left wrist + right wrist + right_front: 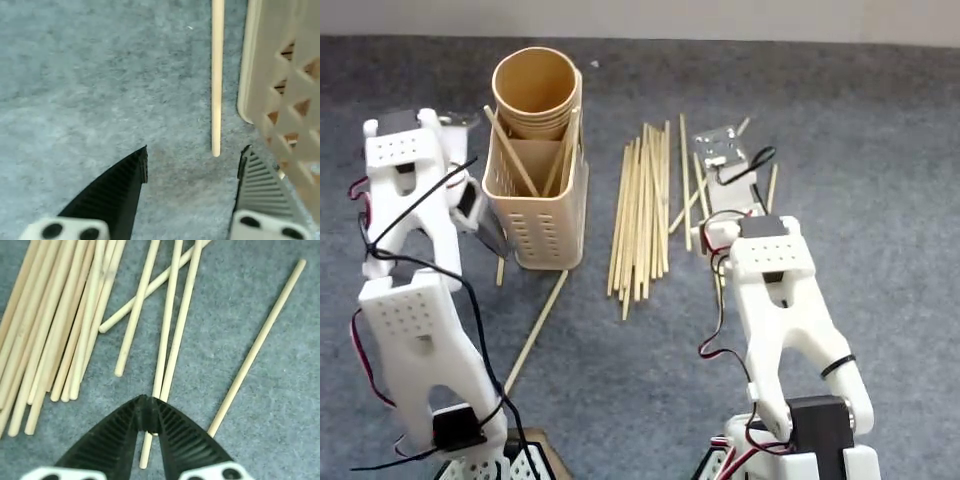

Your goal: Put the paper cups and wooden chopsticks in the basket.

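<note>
A beige slotted basket holds stacked paper cups and a few wooden chopsticks. My left gripper hovers by the basket's left wall and is open. One chopstick lies on the carpet just ahead of it, along the basket. A pile of chopsticks lies right of the basket. My right gripper is down over a few loose chopsticks beside the pile. Its fingers are shut above one chopstick that lies flat.
Grey carpet covers the table. Another chopstick lies slanted in front of the basket, near the left arm. A single chopstick rests apart from the pile, beside the right gripper.
</note>
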Motion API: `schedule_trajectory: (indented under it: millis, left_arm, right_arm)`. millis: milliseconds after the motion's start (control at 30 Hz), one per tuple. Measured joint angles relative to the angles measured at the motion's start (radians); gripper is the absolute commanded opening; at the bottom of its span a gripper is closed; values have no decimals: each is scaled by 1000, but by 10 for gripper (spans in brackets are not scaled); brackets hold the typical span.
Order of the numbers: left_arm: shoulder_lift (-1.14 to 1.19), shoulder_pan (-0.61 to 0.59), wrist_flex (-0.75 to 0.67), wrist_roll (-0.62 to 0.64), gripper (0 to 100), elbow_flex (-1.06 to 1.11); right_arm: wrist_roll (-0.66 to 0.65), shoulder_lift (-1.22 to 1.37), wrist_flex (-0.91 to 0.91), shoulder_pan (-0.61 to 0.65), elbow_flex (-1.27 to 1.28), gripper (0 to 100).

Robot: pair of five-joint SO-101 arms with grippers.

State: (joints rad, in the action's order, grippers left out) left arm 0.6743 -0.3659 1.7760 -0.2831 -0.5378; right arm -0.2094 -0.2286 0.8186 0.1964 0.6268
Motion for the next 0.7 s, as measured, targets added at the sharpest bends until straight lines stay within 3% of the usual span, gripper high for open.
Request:
schedule_trajectory:
  millis: [200, 500, 700]
  left_arm:
    - [80, 57, -37, -3, 287, 2]
    - [137, 74, -129, 3, 0, 2]
    - [144, 17, -147, 3, 3, -55]
  right_arm:
    - [0, 0, 0, -21, 0, 9]
    - [0, 0, 0, -25, 0, 9]
    - [0, 0, 0, -25, 21, 9]
